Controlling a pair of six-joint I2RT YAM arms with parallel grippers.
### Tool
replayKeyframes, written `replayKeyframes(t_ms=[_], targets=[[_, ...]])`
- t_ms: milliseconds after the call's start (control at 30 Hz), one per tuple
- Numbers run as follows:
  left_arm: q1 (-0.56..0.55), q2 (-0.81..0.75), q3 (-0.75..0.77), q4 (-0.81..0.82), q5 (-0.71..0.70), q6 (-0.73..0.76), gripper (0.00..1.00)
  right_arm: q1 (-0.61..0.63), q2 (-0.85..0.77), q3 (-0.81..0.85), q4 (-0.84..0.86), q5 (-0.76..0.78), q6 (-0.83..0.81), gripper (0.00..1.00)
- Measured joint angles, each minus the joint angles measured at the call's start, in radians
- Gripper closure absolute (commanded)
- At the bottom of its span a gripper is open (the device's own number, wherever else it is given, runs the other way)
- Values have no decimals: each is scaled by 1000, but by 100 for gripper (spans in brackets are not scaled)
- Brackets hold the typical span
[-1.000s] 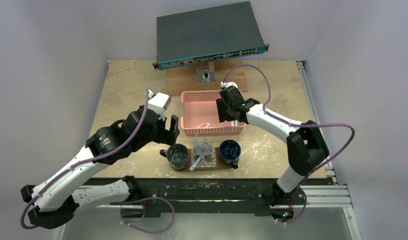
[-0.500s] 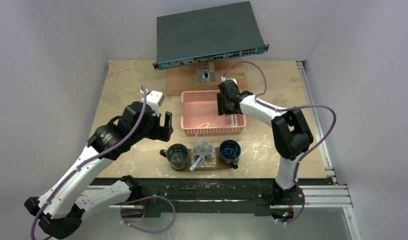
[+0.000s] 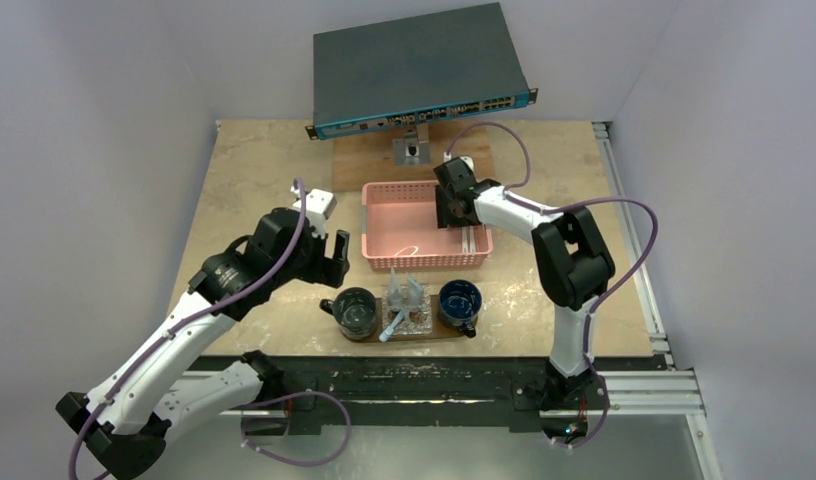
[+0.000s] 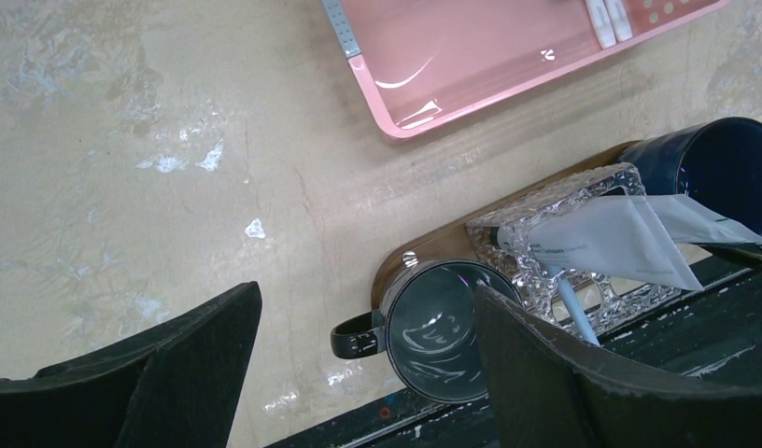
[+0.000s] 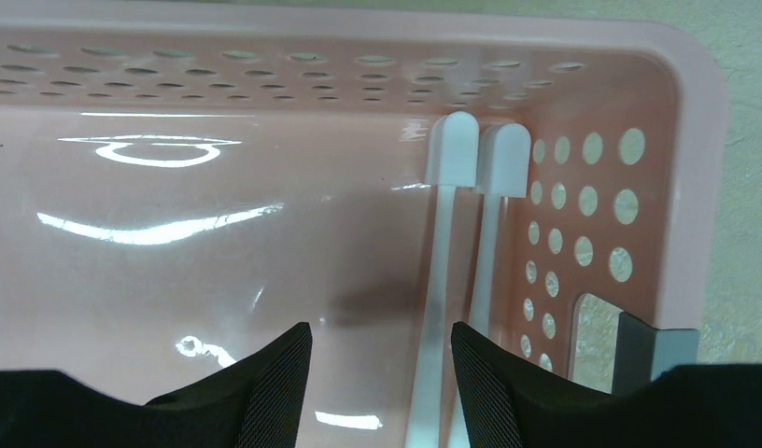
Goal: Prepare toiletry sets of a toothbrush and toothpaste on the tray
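Observation:
Two slim white toothbrushes (image 5: pixel 449 154) lie side by side along the right wall of the pink basket (image 5: pixel 667 121). My right gripper (image 5: pixel 377 373) is open just above the basket floor, and the left toothbrush handle runs next to its right finger. In the top view it (image 3: pixel 452 208) is inside the basket (image 3: pixel 424 262). The dark-brown tray (image 3: pixel 429 332) holds two mugs and a glass holder (image 4: pixel 583 201) with a wrapped packet (image 4: pixel 611 243) and a pale blue brush handle (image 4: pixel 573 313). My left gripper (image 4: pixel 363 373) is open and empty above the grey mug (image 4: pixel 447 327).
A dark blue mug (image 4: pixel 732 168) stands at the tray's right end. A network switch (image 3: pixel 419 65) on a stand and a wooden board (image 3: pixel 354 160) are behind the basket. The table's front rail runs just below the tray.
My right gripper has moved toward the back of the basket and its arm has folded in. My left arm has shifted slightly, its gripper staying left of the basket.

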Motion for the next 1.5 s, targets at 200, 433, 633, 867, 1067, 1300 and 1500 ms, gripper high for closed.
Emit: replayKeyframes(t_ms=[200,433,633,867,1067,1300,1500], targets=[[12,0,-4,13,11,6,16,-13,13,5,1,3,5,38],[23,3,-4,15,26,18,16,-26,57,16,13,-16,18,38],[33,6,-4,18,34,19,16,-39,71,27,28,-61,21,44],[42,13,-4,19,44,24,16,-42,74,27,45,-87,14,59],[48,13,-4,19,51,26,16,-43,79,31,53,-92,3,82],[50,13,-4,19,53,26,16,-43,81,31,64,-102,-3,100],[55,13,-4,19,53,26,16,-45,80,30,68,-117,-10,100]])
